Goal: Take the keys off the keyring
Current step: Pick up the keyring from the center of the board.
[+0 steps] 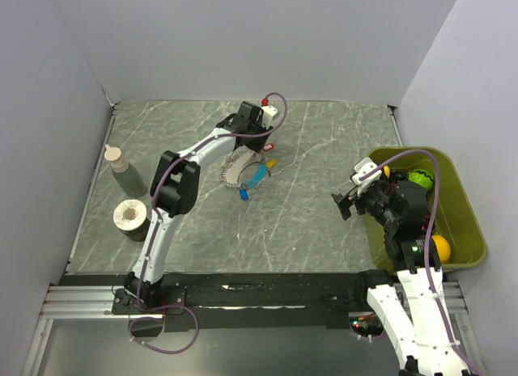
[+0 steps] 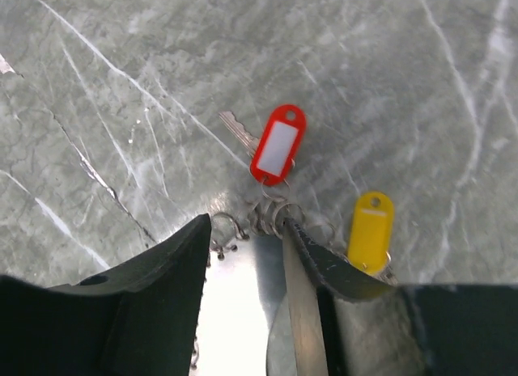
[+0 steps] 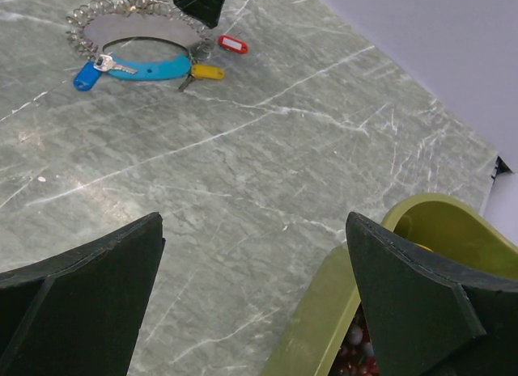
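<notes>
The keyring [image 1: 233,167] is a loop of silvery links lying flat at mid-table, also seen in the right wrist view [image 3: 81,20]. On it hang a red-tagged key [image 2: 278,145], a yellow-tagged key [image 2: 371,230], a blue-tagged key [image 3: 83,77] and a curved light-blue strip [image 3: 154,69]. My left gripper [image 2: 247,222] is down over the ring's far edge. Its fingers straddle the links [image 2: 271,214] with a gap still between them. My right gripper [image 3: 255,218] hovers wide open over bare table beside the bin, holding nothing.
An olive-green bin [image 1: 465,214] with balls and small items stands at the right edge, under my right arm. A capped bottle [image 1: 125,170] and a short grey cylinder [image 1: 129,218] stand at the left. White walls close in the table.
</notes>
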Robot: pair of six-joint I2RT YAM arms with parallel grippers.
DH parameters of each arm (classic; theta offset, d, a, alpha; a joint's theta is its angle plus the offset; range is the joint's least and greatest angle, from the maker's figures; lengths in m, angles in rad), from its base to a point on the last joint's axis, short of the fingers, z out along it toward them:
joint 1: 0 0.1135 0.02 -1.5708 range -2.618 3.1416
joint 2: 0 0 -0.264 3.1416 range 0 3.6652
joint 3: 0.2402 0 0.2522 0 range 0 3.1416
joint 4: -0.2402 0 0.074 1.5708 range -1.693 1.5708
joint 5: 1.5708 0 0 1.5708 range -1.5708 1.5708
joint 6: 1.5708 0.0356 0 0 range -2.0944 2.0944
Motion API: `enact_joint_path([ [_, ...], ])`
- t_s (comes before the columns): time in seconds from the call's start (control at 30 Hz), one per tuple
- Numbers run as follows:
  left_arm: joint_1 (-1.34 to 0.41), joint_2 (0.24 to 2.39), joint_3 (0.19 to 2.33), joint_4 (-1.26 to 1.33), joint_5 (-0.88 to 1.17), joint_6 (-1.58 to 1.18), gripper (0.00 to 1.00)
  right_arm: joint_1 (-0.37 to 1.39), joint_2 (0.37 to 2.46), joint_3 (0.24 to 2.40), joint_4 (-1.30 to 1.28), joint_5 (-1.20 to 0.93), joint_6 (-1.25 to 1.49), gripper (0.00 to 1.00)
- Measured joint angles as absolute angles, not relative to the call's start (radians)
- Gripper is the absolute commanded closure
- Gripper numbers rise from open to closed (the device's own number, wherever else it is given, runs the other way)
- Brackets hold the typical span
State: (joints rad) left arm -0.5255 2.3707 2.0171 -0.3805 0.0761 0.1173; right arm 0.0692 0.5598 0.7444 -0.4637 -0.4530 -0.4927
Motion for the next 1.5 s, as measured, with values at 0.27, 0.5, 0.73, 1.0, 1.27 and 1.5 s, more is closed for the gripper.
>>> enact_joint_path([
  [0.27,-0.524,2.461,2.095,-0.412,0.045,0.093,0.54,0.069,0.559,0.744,-0.464,-0.452,-0.493,0.0],
  [0.5,-0.525,2.472,2.102,-0.432,0.045,0.082,0.76,0.069,0.559,0.744,-0.464,-0.452,-0.493,0.0],
  [0.73,-0.525,2.472,2.104,-0.432,0.053,0.079,0.99,0.069,0.559,0.74,-0.461,-0.453,-0.493,0.0],
  [1.0,-0.525,2.451,2.072,-0.426,0.097,0.082,0.99,0.069,0.559,0.726,-0.457,-0.456,-0.496,0.0],
  [1.27,-0.525,2.261,1.921,-0.47,0.241,0.097,0.99,0.069,0.56,0.727,-0.472,-0.529,-0.501,0.0],
  [1.5,-0.525,1.991,1.784,-0.494,0.378,0.136,0.99,0.072,0.567,0.769,-0.535,-0.646,-0.507,0.0],
])
